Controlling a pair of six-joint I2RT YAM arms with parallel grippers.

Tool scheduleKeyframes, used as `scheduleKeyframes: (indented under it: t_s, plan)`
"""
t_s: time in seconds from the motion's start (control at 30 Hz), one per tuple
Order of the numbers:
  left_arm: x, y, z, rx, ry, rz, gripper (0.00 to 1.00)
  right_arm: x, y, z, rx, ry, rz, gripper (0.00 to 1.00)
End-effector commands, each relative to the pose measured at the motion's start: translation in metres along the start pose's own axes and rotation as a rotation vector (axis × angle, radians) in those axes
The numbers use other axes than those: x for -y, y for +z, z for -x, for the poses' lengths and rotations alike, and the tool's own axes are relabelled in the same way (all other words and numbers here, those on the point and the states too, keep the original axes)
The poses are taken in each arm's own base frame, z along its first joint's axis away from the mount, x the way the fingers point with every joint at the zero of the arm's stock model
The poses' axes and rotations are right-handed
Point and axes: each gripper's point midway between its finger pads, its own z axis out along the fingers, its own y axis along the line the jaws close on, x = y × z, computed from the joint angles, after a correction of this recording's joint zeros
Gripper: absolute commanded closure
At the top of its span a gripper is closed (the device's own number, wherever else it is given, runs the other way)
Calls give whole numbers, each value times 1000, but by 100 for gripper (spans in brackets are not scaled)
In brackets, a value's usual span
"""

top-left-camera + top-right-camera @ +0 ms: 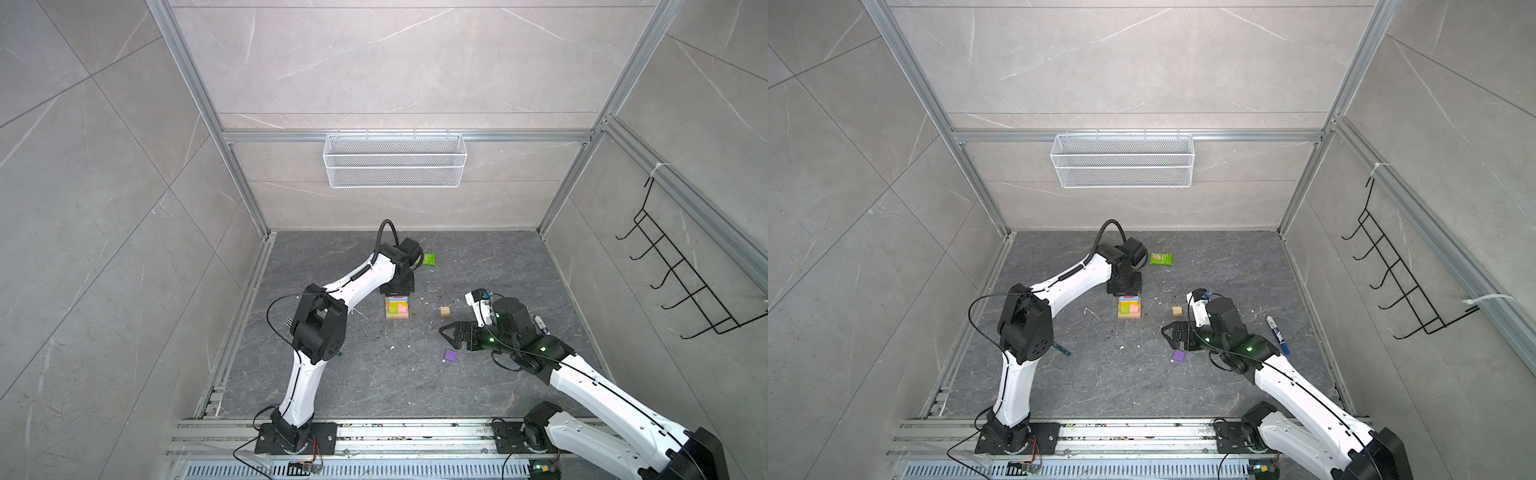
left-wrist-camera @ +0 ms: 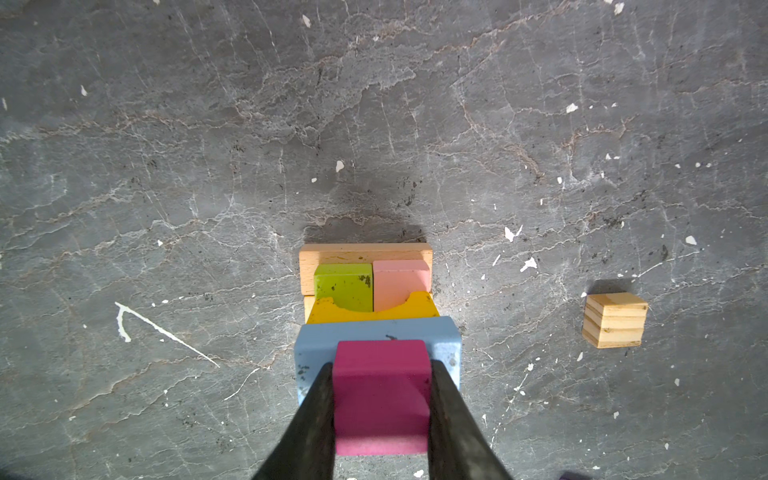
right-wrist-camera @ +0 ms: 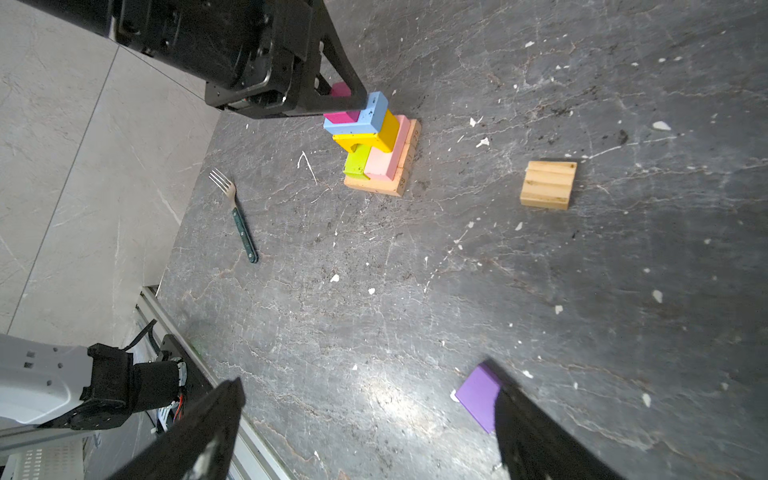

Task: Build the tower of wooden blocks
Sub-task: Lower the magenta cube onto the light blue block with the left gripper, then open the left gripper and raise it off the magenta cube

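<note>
Your left gripper (image 2: 381, 366) is clamped on the magenta block (image 2: 380, 401), which sits on the blue block (image 2: 374, 330) topping the tower (image 3: 388, 137), right between its fingers. Your right gripper (image 3: 363, 376) hangs wide open, with the purple block (image 3: 478, 395) just beside one finger and the tan cube (image 3: 547, 185) farther ahead.

Numbers 28 and 29 on end faces of the tan base bars (image 3: 409, 157), middle number unclear; green snack packet (image 1: 1160, 258) print too small to read
</note>
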Motion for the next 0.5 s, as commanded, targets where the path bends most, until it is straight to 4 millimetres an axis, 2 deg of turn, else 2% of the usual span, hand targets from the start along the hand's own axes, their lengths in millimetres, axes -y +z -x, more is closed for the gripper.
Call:
scheduleKeyframes:
  t_s: [0.0,0.23,0.47]
  plan:
    - [-7,2,-6,-19,2,21,67,-4,0,6,16,-20,13,5]
    - [-9,1,-6,-18,5,29,53,-4,0,6,17,-20,16,5]
    - [-7,-4,-3,-7,4,19,47,-5,-1,7,19,-19,18,6]
